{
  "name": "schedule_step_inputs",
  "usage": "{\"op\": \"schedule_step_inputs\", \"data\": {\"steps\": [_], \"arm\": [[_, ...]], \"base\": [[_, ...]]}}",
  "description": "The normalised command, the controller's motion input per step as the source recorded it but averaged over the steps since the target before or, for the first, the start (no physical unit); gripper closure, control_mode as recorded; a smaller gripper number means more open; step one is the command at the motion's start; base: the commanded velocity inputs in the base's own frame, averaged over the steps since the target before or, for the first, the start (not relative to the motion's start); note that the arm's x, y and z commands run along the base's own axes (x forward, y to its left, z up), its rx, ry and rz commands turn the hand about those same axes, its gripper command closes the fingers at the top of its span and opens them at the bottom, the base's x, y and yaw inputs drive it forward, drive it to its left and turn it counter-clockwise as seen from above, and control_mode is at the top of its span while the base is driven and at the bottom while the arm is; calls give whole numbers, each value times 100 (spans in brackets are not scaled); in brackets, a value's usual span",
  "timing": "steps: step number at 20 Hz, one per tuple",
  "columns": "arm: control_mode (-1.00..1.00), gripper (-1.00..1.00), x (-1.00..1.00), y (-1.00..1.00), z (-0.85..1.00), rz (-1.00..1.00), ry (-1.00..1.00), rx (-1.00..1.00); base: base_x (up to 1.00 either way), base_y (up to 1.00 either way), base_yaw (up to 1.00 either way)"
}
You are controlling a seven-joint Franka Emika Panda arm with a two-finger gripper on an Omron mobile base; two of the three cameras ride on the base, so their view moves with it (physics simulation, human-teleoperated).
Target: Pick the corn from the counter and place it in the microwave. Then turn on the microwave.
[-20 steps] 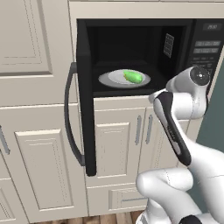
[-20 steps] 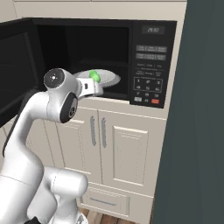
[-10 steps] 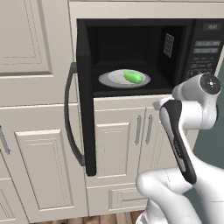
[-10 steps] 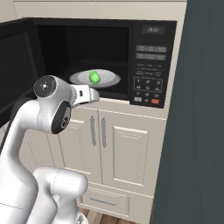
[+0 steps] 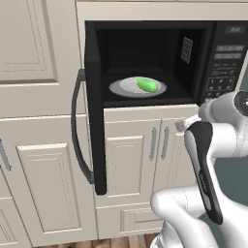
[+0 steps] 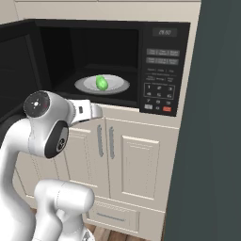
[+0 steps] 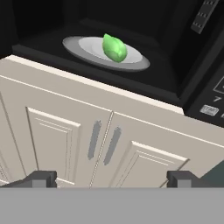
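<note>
Jaws spread wide, nothing between them; gripper [image 7: 112, 178] at bottom of the hand view, tips far apart, facing cream cabinet doors [image 7: 65, 140] with paired grey handles. Above them, upper middle of frame: the corn [image 7: 114, 48], bright green, lying on the grey plate [image 7: 83, 47] inside the microwave [image 5: 104, 68]. Microwave door [image 5: 95, 121] swung open toward frame left in left base view, curved handle outward. Keypad [image 6: 159, 89] with red button right of the cavity in right base view.
</note>
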Motion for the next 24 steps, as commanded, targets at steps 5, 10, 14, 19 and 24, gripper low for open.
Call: {"op": "schedule_step_inputs", "data": {"steps": [5, 10, 14, 19, 24], "arm": [[-100, -100, -43, 0, 0, 0, 1, 0], [-100, -100, -41, 0, 0, 0, 3, 0], [-100, -100, -41, 0, 0, 0, 3, 0], [-100, -100, -40, 0, 0, 0, 3, 0], [-100, -100, -39, 0, 0, 0, 4, 0]], "base": [[0, 0, 0], [0, 0, 0], [0, 0, 0], [0, 0, 0], [0, 0, 0]]}}
